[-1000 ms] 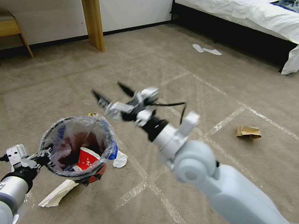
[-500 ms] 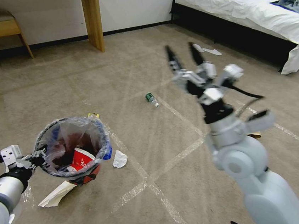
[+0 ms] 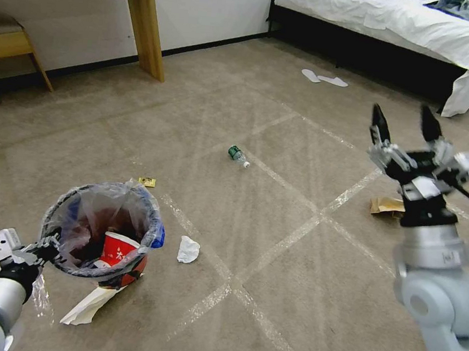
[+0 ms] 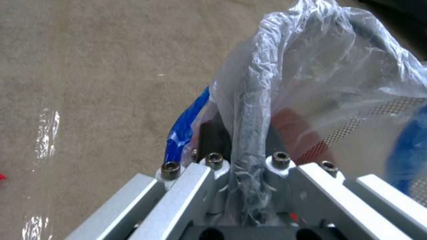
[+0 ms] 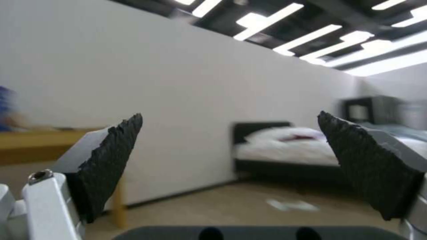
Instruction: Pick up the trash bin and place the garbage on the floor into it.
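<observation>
1. Left end effector [image 3: 42, 249], lower left of the head view, is clamped on the rim of the trash bin [image 3: 100, 231]; in the left wrist view its fingers [image 4: 213, 166] pinch the crinkled plastic liner and rim edge between them.
2. The bin sits lower left, a red-and-white carton [image 3: 117, 250] inside it, a blue patch at the rim.
3. Right end effector [image 3: 404, 126] is up at the right of the frame, black fingertips spread wide and empty, pointing up and away; the right wrist view looks between them toward the bed [image 5: 289, 143].
4. On the floor [image 3: 271, 246]: a crumpled white tissue [image 3: 187, 249] just right of the bin, white paper [image 3: 89, 305] under its lower edge, a small green-labelled bottle [image 3: 238, 155] at centre, a brown paper bag [image 3: 386, 205] beside the right arm, a tiny yellow scrap [image 3: 146, 181] above the bin.
</observation>
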